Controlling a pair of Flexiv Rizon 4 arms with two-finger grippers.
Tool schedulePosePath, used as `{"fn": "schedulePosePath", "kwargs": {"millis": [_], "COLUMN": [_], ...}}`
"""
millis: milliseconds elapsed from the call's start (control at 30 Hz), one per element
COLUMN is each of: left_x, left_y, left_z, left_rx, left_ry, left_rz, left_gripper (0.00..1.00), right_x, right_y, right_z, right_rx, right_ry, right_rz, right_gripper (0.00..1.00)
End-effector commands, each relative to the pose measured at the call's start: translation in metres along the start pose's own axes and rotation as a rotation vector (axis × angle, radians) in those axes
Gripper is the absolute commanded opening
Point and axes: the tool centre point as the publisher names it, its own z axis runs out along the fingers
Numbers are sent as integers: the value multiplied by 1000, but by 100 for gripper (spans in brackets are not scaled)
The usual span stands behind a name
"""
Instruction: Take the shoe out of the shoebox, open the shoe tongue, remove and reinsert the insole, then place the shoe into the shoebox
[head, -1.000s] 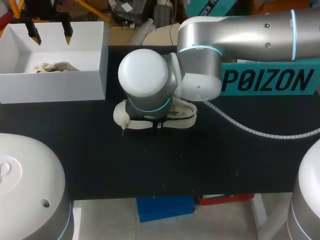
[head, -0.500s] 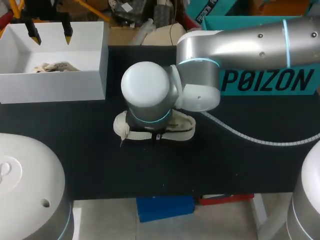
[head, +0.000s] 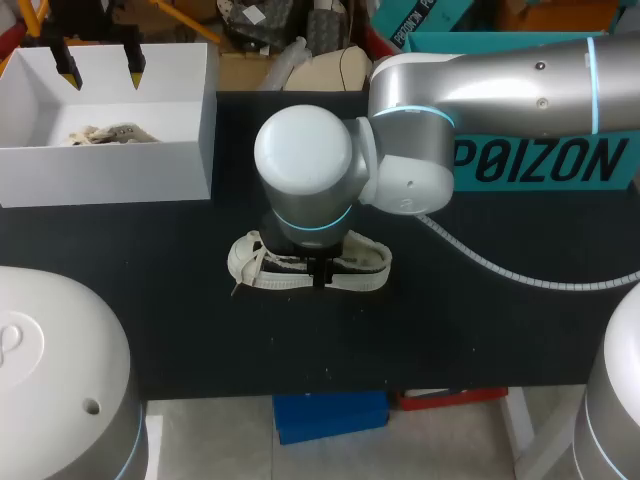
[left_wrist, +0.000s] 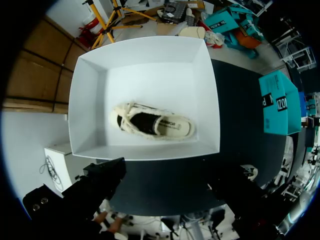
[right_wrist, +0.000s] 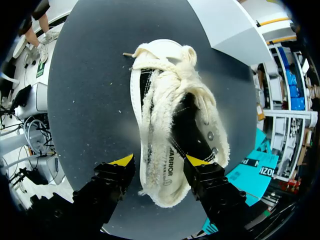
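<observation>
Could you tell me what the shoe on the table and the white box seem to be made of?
The cream-and-black low shoe looks like matte canvas: frayed, fuzzy cream edging, thick woven laces. The white open shoebox looks like smooth cardboard, judging by its thin, flat walls.

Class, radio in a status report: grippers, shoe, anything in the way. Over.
Left gripper open above shoebox. Right gripper open, straddling shoe on table. Second shoe occupies shoebox.

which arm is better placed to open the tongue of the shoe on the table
Right, probably: the right gripper hangs open just over the shoe on the table, fingers straddling its side. The left gripper is off over the white shoebox, apart from that shoe.
</observation>
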Motion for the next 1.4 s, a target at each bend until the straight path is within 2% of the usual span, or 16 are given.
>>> {"fn": "schedulePosePath", "kwargs": {"millis": [33,100,267,467,1400], "left_x": [1,1,1,1,1], "left_y": [0,0,0,0,0], "left_z": [0,0,0,0,0], "left_rx": [-1,-1,-1,-1,-1], "left_ry": [-3,-3,-3,-3,-3], "left_rz": [-2,-2,-2,-2,-2], "left_gripper": [100,100,100,100,100], "right_x": [-24,-31,-48,-60,-60], "right_y": [-29,-33,-44,-66,-66], "right_z": [-40,-53,-79,-87,-87], "right_rx": [-131,-184,-415,-661,-661], "right_ry": [-16,-17,-16,13,13], "right_rz": [-81,-139,-297,-443,-443], "right_gripper": [100,100,100,100,100]}}
